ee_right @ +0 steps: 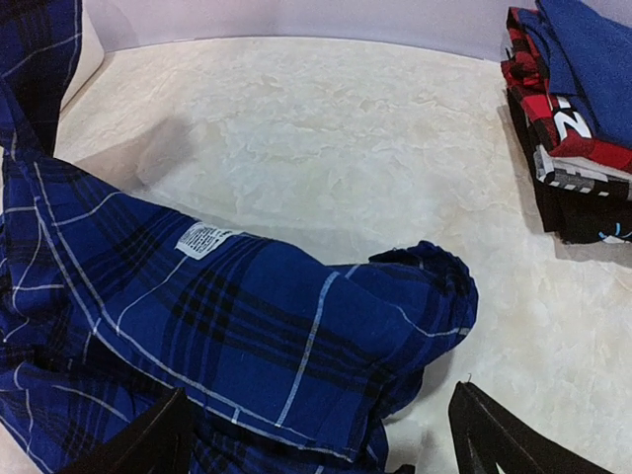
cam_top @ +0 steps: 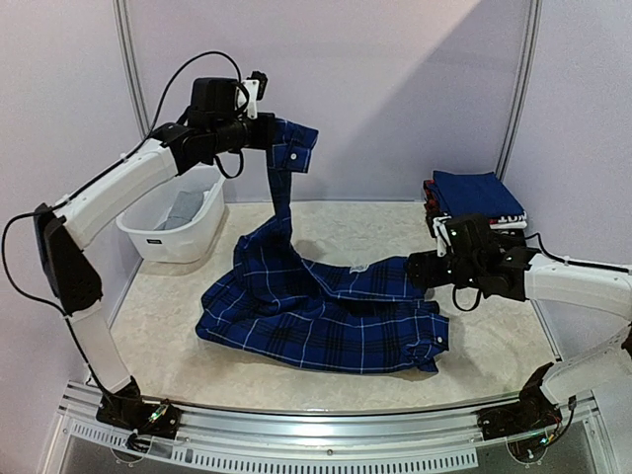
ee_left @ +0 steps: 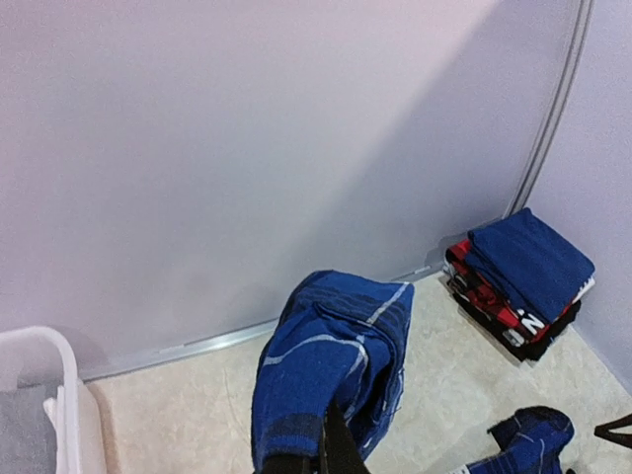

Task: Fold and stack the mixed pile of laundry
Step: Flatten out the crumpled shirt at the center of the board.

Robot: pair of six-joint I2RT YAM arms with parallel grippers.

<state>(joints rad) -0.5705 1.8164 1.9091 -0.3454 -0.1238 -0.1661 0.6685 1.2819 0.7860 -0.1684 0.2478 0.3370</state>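
left fingers (ee_left: 338, 452) pinch the plaid shirt (cam_top: 316, 306), held high over the counter's (cam_top: 365, 222) back-left corner — right fingers (ee_right: 148, 439) spread wide over its sleeve end.

I count one dark blue plaid shirt (cam_top: 316, 316) on the one table (cam_top: 336, 222). Left of the shirt there is one white basket (cam_top: 183, 243), and in it one grey garment (cam_top: 183, 209) that I can make out. Right of the shirt and further back there is one stack of folded clothes (cam_top: 481, 196): one blue piece on top, one red-and-black piece under it, then white and black layers I cannot count for sure. There are two arms, each with one gripper: the left gripper (cam_top: 265, 130) and the right gripper (cam_top: 419, 269).
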